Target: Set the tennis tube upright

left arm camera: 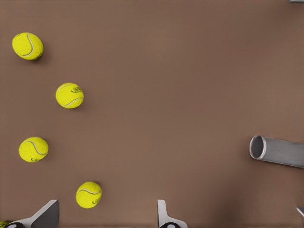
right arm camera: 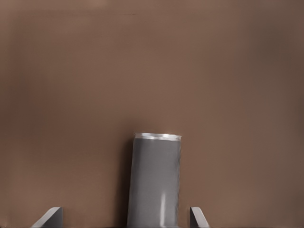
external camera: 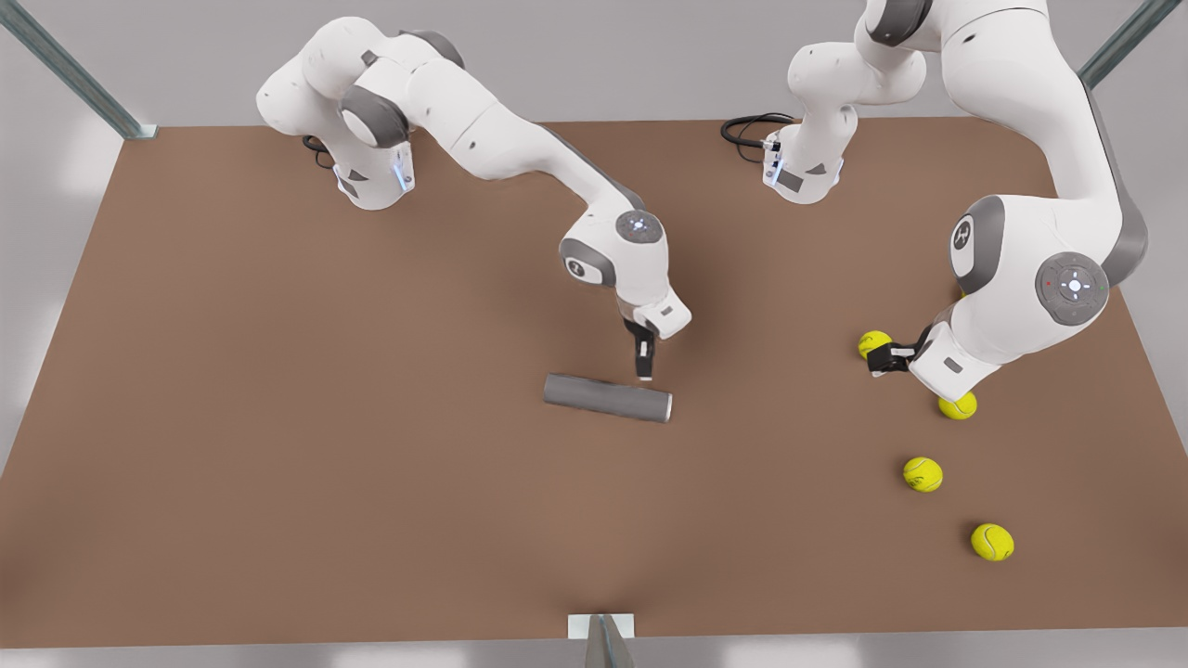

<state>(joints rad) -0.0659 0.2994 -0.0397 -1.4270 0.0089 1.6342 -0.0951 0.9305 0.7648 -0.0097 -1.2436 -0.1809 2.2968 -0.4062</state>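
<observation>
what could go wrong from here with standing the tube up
1. The tennis tube lies flat, and the open right end effector sits over one end. Closing there might roll it, or let it swing when lifted.
2. The open left end effector waits beside a tennis ball and could nudge it.

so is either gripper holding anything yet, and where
Nothing is held. The right gripper is open over one end of the lying tube. The left gripper is open among the balls, gripping none.
</observation>
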